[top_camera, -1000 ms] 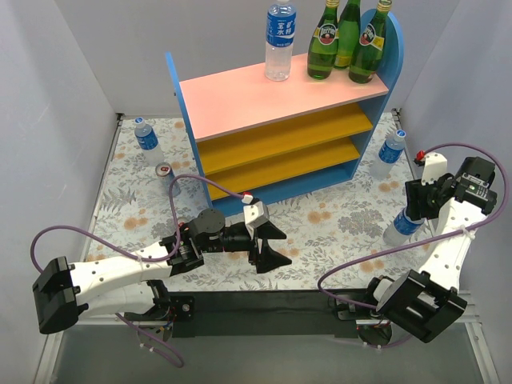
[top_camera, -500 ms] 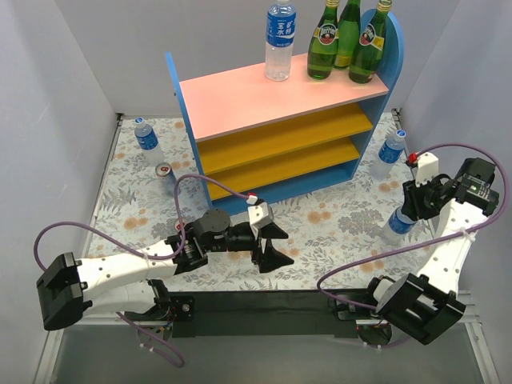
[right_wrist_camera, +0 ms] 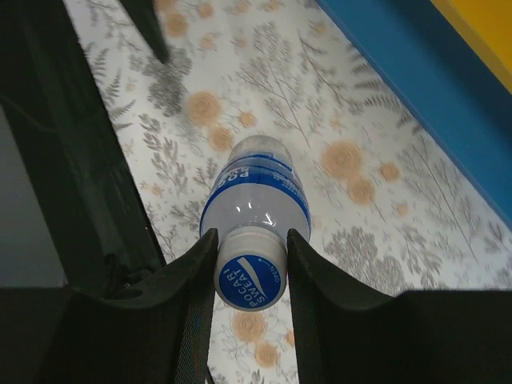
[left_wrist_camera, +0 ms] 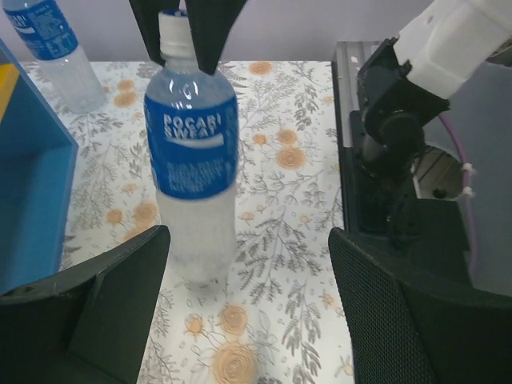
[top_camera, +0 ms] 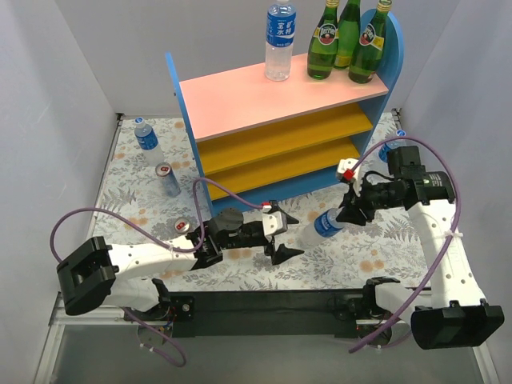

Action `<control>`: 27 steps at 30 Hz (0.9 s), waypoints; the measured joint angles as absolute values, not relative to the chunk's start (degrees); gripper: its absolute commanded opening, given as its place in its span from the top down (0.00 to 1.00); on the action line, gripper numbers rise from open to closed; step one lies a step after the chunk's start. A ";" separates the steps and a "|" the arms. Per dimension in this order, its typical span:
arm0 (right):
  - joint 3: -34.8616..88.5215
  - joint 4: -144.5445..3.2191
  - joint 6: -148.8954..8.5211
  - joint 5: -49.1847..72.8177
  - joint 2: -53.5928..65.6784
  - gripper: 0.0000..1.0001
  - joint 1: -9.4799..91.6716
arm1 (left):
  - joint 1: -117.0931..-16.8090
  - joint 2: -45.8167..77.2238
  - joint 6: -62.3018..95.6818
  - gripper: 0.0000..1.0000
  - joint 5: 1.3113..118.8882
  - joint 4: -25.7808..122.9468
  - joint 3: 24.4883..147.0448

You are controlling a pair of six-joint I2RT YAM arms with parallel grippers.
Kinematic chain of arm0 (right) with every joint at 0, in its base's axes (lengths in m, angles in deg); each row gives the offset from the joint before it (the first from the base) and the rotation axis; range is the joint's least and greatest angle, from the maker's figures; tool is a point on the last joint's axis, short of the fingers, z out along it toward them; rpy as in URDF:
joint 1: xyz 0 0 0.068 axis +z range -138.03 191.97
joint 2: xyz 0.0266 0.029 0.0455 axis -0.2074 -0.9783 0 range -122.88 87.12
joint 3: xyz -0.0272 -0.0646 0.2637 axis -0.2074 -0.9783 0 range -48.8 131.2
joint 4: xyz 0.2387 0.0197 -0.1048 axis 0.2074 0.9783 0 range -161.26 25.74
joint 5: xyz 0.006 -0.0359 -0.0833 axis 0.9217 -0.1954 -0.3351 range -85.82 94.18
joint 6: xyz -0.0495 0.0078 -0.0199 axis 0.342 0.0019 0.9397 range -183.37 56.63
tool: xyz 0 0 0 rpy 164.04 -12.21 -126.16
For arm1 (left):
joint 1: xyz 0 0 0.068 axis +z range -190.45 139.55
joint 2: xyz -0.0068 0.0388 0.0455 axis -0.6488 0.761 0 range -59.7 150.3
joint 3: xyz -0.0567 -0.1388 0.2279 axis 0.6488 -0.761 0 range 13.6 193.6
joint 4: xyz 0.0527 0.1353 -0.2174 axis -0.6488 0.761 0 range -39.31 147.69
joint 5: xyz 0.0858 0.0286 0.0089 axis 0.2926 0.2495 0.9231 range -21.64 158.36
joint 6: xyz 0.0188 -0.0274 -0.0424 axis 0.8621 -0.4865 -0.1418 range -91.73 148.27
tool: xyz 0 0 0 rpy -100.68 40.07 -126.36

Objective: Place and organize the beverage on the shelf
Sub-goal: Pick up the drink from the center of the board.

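I saw the right gripper clamped on the capped neck of a blue-labelled plastic bottle, holding it tilted over the floral table just in front of the shelf; I could not tell whether its base touched the table. The left gripper stood with its jaws spread wide and nothing between them, just beside the bottle's base. One plastic bottle and three green bottles stood on the shelf's pink top board.
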State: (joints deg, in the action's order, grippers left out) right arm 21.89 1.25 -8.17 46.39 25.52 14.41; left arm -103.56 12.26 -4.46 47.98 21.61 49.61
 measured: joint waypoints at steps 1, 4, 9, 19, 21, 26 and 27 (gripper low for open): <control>21.89 0.73 -8.59 47.33 25.39 0.99 16.92 | -103.56 13.03 -3.52 0.20 48.26 20.25 49.63; 22.79 0.20 -9.20 50.11 23.92 0.99 22.82 | -103.56 16.22 -1.86 0.20 49.42 17.96 49.87; 25.02 -1.41 -10.66 51.07 20.56 0.99 30.21 | -103.56 21.97 -1.27 0.20 52.42 15.53 51.92; 25.04 -6.29 -12.65 49.34 20.06 0.99 36.72 | -103.56 29.57 -3.08 0.21 53.73 10.90 57.23; 25.04 -6.49 -12.68 49.34 20.08 0.99 36.83 | -103.54 31.01 -3.78 0.27 53.18 9.89 57.91; 24.95 -6.99 -13.29 48.42 20.93 0.99 36.85 | -103.45 32.57 -5.64 0.76 51.94 9.91 59.22; 24.91 -7.12 -13.62 48.23 21.32 0.99 36.85 | -103.41 32.57 -5.86 0.92 51.72 10.07 59.42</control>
